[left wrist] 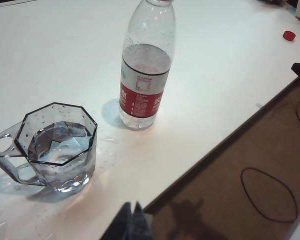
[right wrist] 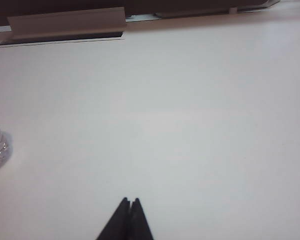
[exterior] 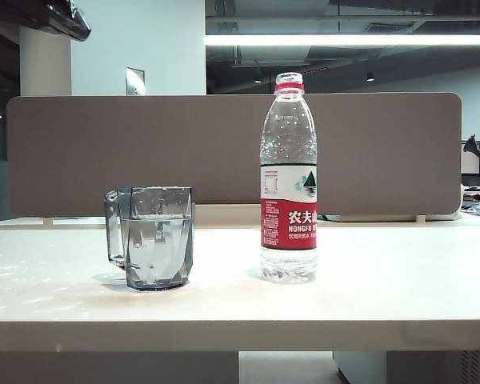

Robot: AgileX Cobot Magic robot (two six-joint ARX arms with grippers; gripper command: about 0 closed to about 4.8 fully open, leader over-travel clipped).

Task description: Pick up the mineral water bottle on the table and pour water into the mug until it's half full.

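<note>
away from both grippers, left [left wrist: 131, 210] and right [right wrist: 130, 202] pressed together and empty, the tall clear plastic bottle [left wrist: 145, 75] stands capless; a bump spills onto the smoky grey faceted mug [left wrist: 55, 147].

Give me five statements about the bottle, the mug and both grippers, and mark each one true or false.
1. The mineral water bottle stands upright on the table. True.
2. The mug is empty. False: it holds water.
3. The bottle still has its cap on. False: its mouth is open, and a small red cap lies apart on the table.
4. The left gripper is shut and holds nothing. True.
5. The right gripper grips the bottle. False: it is shut, empty, over bare table.
</note>
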